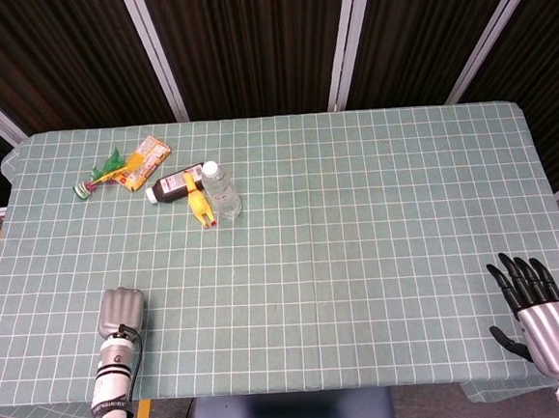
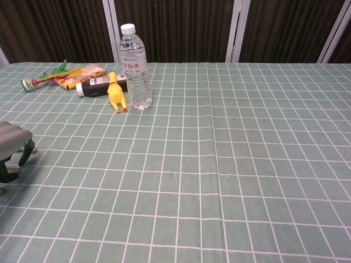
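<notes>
My left hand (image 1: 121, 311) is down on the near left part of the green checked table (image 1: 377, 221). Only its silver back shows from above, with the fingers curled under and nothing in them. In the chest view the left hand (image 2: 11, 143) sits at the left edge, dark fingers tucked beneath. My right hand (image 1: 531, 303) is at the table's near right corner, fingers spread and straight, holding nothing. A clear water bottle (image 1: 222, 192) (image 2: 135, 66) stands at the far left, well away from both hands.
Beside the bottle lie a yellow rubber chicken (image 1: 199, 204) (image 2: 115, 93) and a dark bottle (image 1: 174, 185) (image 2: 98, 86) on its side. Further left are an orange snack packet (image 1: 143, 161) (image 2: 81, 75) and a green-tufted toy (image 1: 101, 175) (image 2: 43, 76).
</notes>
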You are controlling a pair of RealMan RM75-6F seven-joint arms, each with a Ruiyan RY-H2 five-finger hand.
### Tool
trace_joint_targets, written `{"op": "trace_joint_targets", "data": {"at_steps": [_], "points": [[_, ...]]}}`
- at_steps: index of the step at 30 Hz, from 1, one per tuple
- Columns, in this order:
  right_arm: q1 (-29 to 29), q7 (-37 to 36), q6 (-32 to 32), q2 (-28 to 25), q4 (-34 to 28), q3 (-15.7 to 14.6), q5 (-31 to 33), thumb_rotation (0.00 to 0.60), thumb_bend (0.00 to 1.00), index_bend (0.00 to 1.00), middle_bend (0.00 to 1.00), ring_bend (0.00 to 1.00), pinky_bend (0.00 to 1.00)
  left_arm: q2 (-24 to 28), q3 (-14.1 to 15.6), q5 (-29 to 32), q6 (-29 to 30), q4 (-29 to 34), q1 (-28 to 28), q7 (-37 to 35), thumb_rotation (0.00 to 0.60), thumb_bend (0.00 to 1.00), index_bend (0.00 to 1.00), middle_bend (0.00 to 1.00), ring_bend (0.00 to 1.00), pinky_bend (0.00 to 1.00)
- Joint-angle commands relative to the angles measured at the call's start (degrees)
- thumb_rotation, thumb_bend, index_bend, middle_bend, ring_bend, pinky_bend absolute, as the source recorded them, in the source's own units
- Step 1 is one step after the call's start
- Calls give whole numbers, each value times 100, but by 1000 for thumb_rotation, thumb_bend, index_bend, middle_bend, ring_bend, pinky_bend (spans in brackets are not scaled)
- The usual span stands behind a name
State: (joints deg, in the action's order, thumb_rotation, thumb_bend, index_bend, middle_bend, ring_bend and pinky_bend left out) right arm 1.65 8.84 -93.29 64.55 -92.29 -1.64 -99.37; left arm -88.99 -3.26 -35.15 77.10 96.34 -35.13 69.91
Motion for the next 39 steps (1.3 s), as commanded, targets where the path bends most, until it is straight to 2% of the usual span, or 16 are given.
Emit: {"op": "trace_joint_targets", "data": {"at_steps": [1, 8, 20, 36, 39], "points": [[-2, 8, 8, 2, 0, -1, 1, 600, 283, 0, 0, 0, 0, -2, 24, 27, -18, -43, -3, -41, 600, 318, 502, 1000, 1000, 1000], [-2, 22, 11, 10, 2, 2, 6, 600, 283, 0, 0, 0, 0, -5, 65, 94, -40, -104, -53, -43, 600, 343, 511, 1000, 1000, 1000], [6, 16, -4, 11, 1, 3, 4, 600, 283, 0, 0, 0, 0, 10, 126, 111, -32, -121, -107, -99, 600, 443, 555, 1000, 1000, 1000], [5, 47, 10, 29, 9, -3, -3, 600, 283, 0, 0, 0, 0, 391, 306, -572, -12, 398, 9, -706, 600, 453, 553, 1000, 1000, 1000], [4, 58, 17, 34, 8, -6, -4, 600, 283, 0, 0, 0, 0, 503, 340, -740, -159, 508, 50, -997, 600, 452, 550, 1000, 1000, 1000]]}}
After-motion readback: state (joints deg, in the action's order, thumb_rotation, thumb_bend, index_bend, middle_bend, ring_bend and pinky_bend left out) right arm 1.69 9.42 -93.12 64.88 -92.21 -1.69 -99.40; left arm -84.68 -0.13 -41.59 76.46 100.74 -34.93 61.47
